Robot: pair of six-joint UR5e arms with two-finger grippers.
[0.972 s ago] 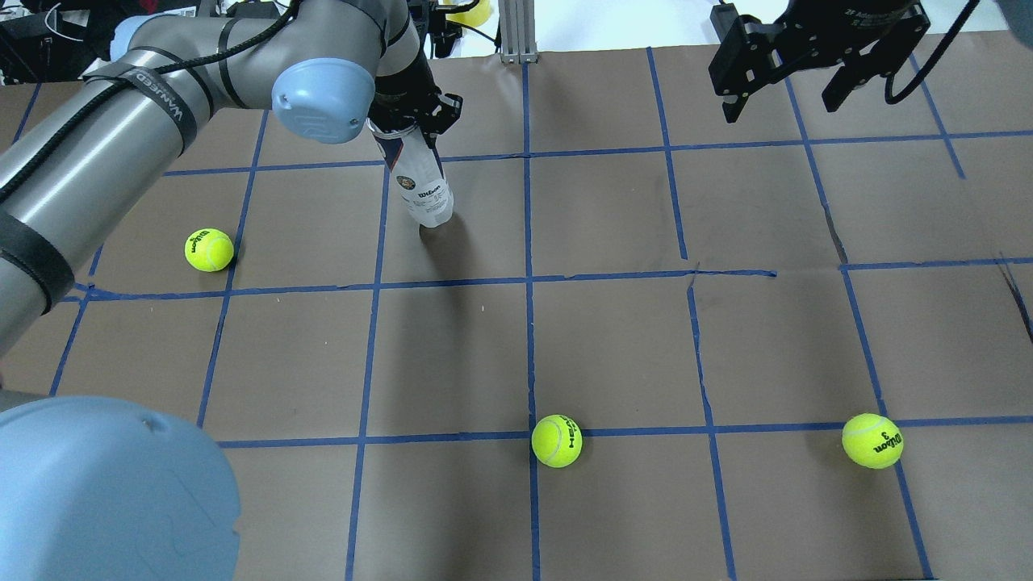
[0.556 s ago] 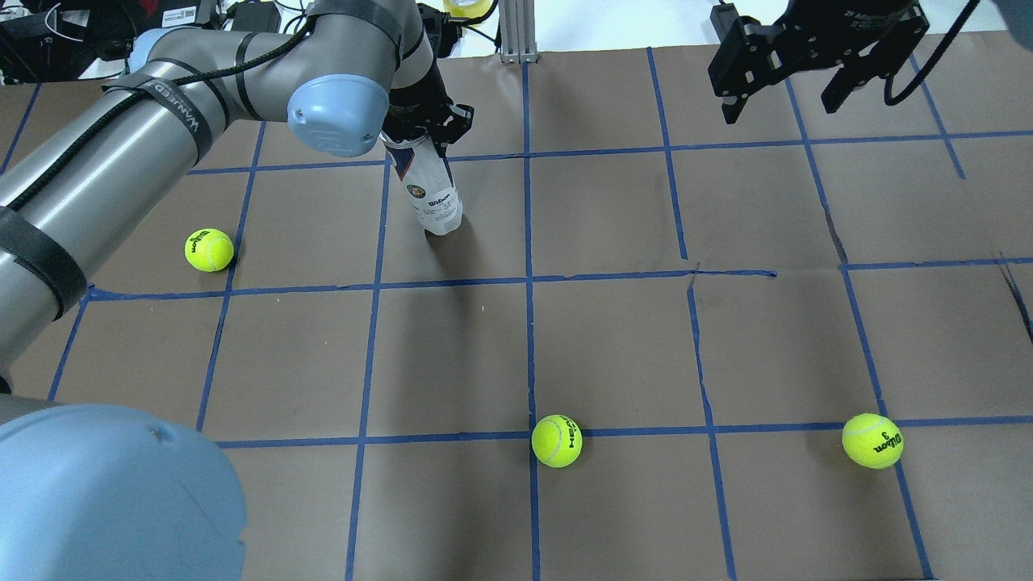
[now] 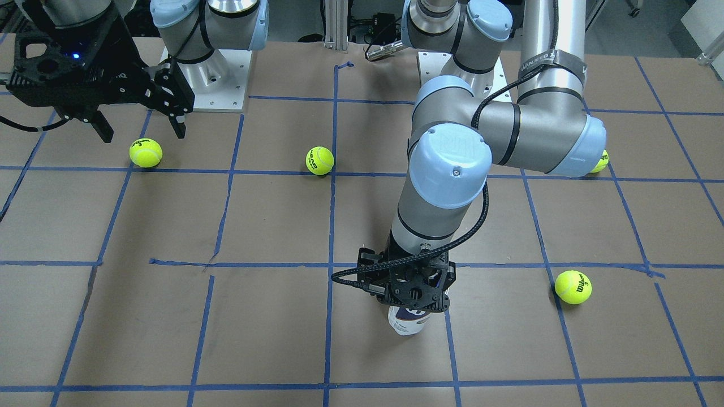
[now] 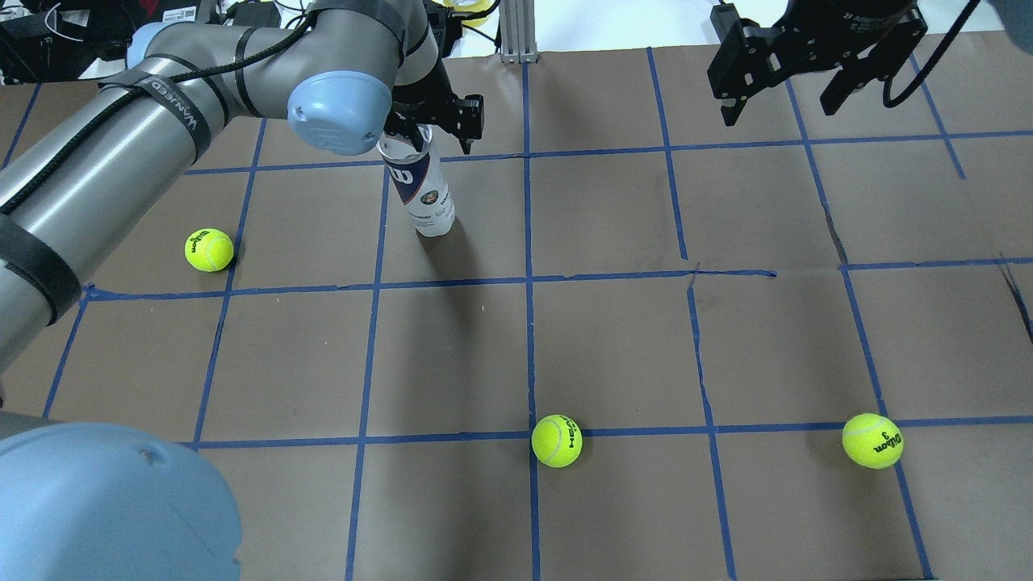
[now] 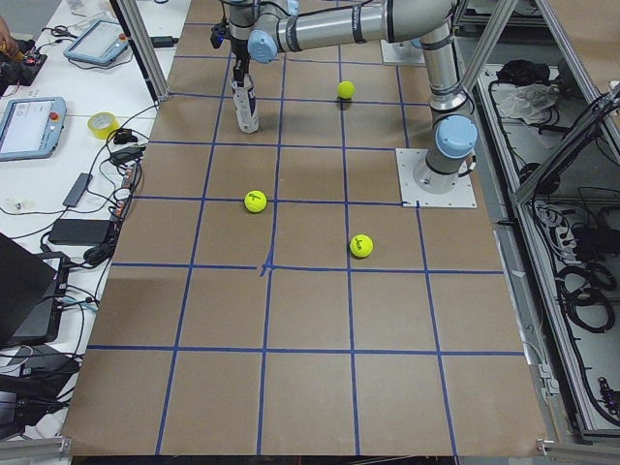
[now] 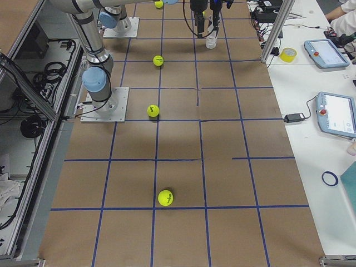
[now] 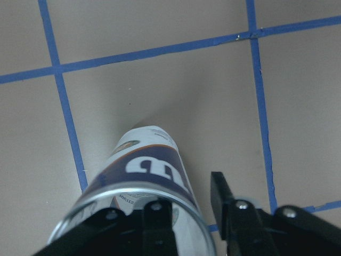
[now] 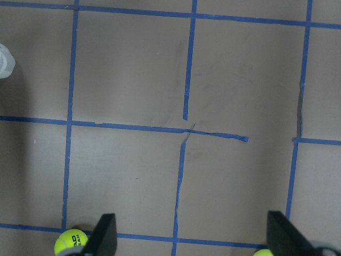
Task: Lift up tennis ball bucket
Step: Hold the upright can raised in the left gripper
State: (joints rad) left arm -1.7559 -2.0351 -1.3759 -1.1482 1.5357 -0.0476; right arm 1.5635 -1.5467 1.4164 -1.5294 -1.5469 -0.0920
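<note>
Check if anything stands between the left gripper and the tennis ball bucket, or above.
Nothing visible does. The left gripper is open at the rim of the tennis ball bucket, one finger over its mouth, one outside. Only that arm is above it.

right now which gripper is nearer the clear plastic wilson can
Left. The left gripper is at the rim of the clear plastic Wilson can; the right gripper hangs far off.

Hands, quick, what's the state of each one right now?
Left hand: open, one finger either side of the tennis ball bucket's rim wall, not clamped.
Right hand: open, holding nothing.
</note>
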